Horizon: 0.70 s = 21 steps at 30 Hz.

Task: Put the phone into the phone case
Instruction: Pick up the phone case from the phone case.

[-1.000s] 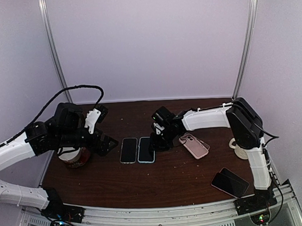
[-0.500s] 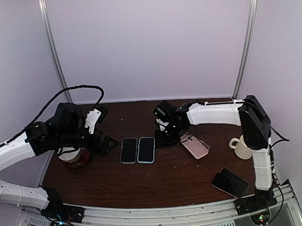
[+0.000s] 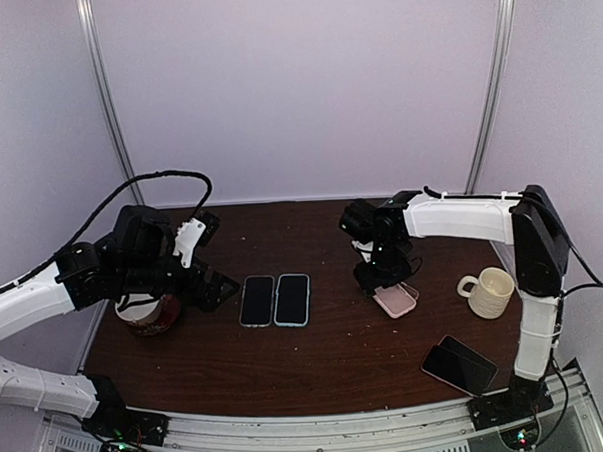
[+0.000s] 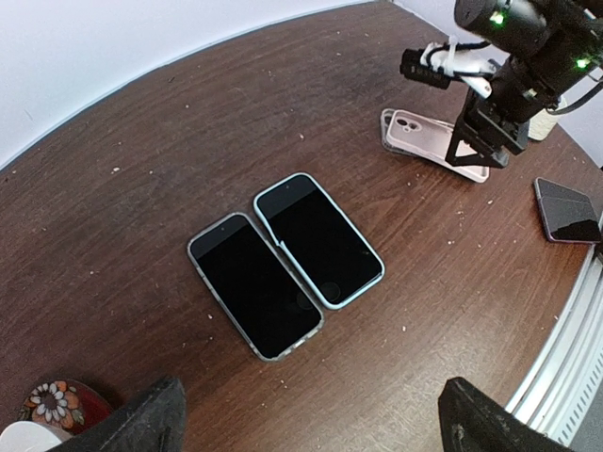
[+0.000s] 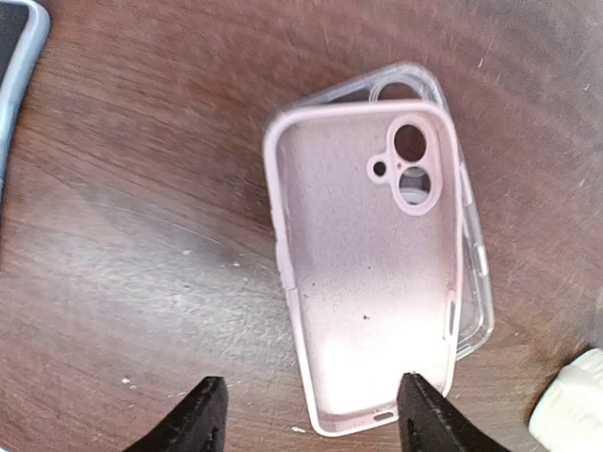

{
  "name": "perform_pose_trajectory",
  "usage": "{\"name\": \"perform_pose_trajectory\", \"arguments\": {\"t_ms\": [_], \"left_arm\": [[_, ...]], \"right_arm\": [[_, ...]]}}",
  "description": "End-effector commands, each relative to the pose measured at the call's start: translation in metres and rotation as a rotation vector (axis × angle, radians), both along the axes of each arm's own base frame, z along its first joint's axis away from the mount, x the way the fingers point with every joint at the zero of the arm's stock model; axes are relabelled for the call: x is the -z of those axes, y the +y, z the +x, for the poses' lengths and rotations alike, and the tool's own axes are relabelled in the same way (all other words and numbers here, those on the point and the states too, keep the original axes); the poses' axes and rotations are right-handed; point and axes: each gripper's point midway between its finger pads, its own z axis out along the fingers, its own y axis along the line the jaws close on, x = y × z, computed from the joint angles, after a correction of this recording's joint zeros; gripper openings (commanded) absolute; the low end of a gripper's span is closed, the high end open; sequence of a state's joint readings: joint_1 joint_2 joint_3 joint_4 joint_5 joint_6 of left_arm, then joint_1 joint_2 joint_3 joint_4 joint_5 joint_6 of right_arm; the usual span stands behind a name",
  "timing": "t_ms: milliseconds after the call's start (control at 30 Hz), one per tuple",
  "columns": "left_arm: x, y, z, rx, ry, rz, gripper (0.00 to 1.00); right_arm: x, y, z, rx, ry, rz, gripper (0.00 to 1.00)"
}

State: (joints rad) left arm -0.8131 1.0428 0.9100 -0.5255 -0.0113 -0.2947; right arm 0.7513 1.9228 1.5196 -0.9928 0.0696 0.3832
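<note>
The pink phone case (image 5: 372, 273) lies hollow side up on a clear case (image 5: 479, 282). The bare phone (image 3: 459, 365) sits near the right arm's base. The right gripper (image 5: 311, 414) hovers over the pink case, jaws parted and empty; the left gripper (image 4: 316, 419) is wide and empty. Pinch only the pink edges (the clear one may follow).

Overhead view, wrist views downward, sharing case (image 5: 367, 282)

Pink case (image 5: 367, 282), clear case (image 5: 476, 264), pale-blue-rimmed black phone (image 4: 318, 240), cream mug (image 3: 488, 291), dark brown wood-grain table (image 4: 141, 169).
</note>
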Motion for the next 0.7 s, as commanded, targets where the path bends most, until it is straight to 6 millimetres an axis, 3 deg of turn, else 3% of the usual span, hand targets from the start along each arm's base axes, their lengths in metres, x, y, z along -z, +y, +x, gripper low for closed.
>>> {"name": "perform_pose_trajectory", "arguments": {"t_ms": [0,200,567,667], "left_arm": [[-0.01,-0.004,0.004,0.004,-0.023,-0.031,0.97],[-0.007,-0.004,0.005,0.004,-0.019,-0.025,0.98],[-0.007,-0.005,0.005,0.006,-0.019,-0.022,0.98],[-0.007,-0.005,0.005,0.006,-0.02,-0.024,0.98]], "right_arm": [[0.022,-0.007,-0.004,-0.018,0.071,-0.016,0.6],[0.039,-0.008,-0.003,-0.009,0.105,-0.013,0.38],[0.055,-0.007,-0.003,-0.01,0.133,-0.021,0.31],[0.056,-0.007,-0.003,-0.01,0.136,-0.026,0.22]]}}
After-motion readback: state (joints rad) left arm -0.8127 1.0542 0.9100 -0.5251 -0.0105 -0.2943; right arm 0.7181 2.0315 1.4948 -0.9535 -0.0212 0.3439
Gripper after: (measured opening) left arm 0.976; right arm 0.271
